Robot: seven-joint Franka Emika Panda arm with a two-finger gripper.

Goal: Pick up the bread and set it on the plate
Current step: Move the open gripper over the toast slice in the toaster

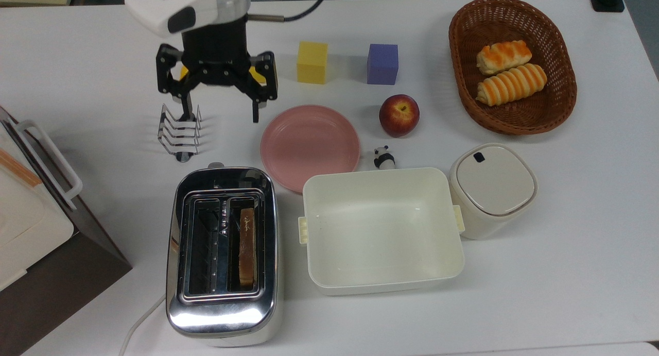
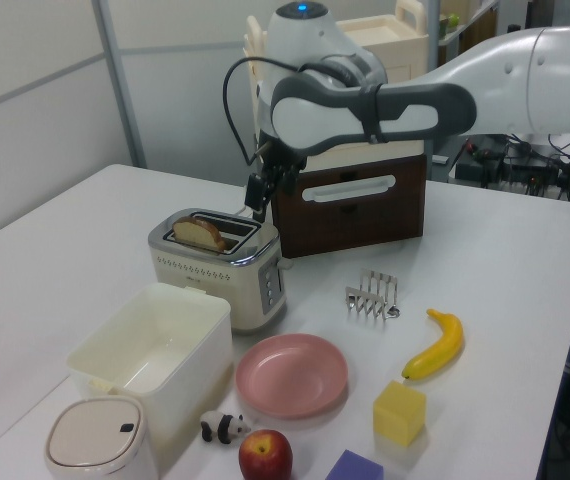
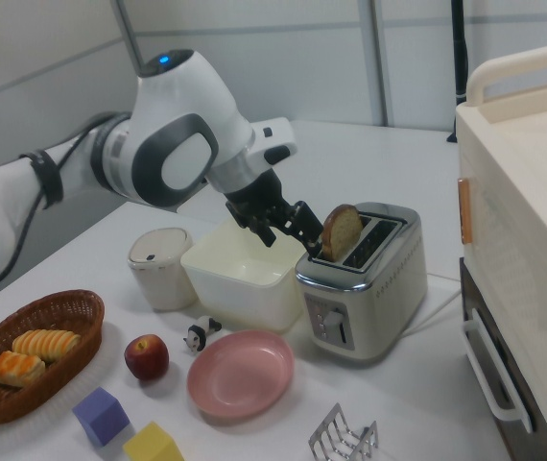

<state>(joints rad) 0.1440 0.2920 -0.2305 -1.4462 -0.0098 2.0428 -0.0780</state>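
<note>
The bread [image 1: 247, 247], a thin tan wholemeal slice with a brown crust, stands on edge in one slot of the chrome two-slot toaster [image 1: 223, 315], at about 7 o'clock from the round pink plate [image 1: 309, 146] in the top view; its rounded top pokes above the slot in the right view, which is all there is to grip. The black two-finger gripper [image 1: 219, 110] hangs in the air near the wire toast rack [image 1: 179, 133], at about 12 o'clock from the toaster in the top view, jaws spread wide and holding nothing. The risks, as I judge them: a descent off-line would put a finger on the chrome rim or into the vacant slot; a pinch too shallow would let the slice slip back; a tilted lift could drag it against the slot wall. The plate lies bare and just beside the toaster, with the cream rectangular tub [image 1: 382, 230] close at its 5 o'clock, so the carry should stay high and short.
</note>
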